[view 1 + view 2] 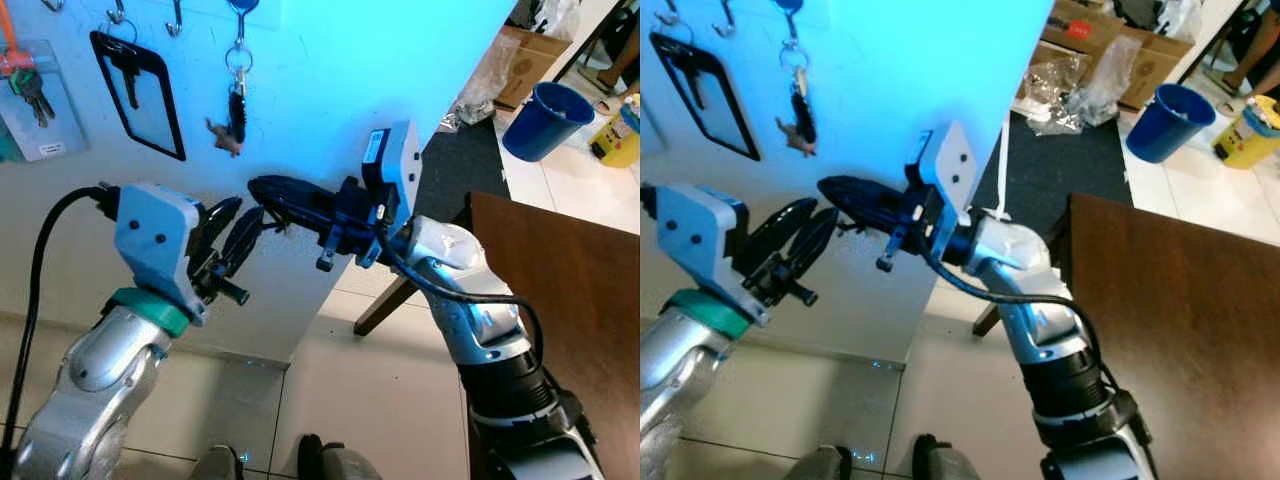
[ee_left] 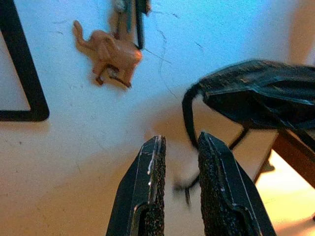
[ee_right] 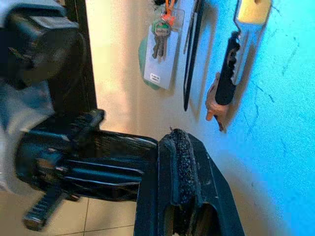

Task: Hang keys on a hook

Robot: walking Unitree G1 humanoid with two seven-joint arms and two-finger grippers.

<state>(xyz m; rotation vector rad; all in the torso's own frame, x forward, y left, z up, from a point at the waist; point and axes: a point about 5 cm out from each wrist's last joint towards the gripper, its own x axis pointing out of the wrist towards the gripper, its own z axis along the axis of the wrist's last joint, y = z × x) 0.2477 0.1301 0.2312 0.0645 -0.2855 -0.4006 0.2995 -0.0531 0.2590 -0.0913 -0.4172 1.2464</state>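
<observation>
A key bunch [image 1: 237, 108] with a brown animal charm [image 1: 225, 137] hangs on the white wall from a ring under a blue tag [image 1: 241, 5]. The charm also shows in the left wrist view [image 2: 110, 54] and right wrist view [image 3: 216, 101]. Both grippers are raised just below it, tips nearly meeting. My left gripper [image 1: 248, 208] is open by a narrow gap with nothing between its fingers [image 2: 150, 187]. My right gripper [image 1: 258, 186] comes in from the right, shut, its pads [image 3: 179, 162] pressed together. A thin dark cord [image 2: 188, 118] dangles from its tip.
A black-framed card holder [image 1: 140, 95], bare hooks [image 1: 175, 20] and an orange key set [image 1: 25, 85] hang further left on the wall. A brown table [image 1: 570, 290] stands to the right. Beyond it are a blue bucket [image 1: 545, 120], a yellow container [image 1: 620, 135] and cardboard boxes [image 1: 530, 60].
</observation>
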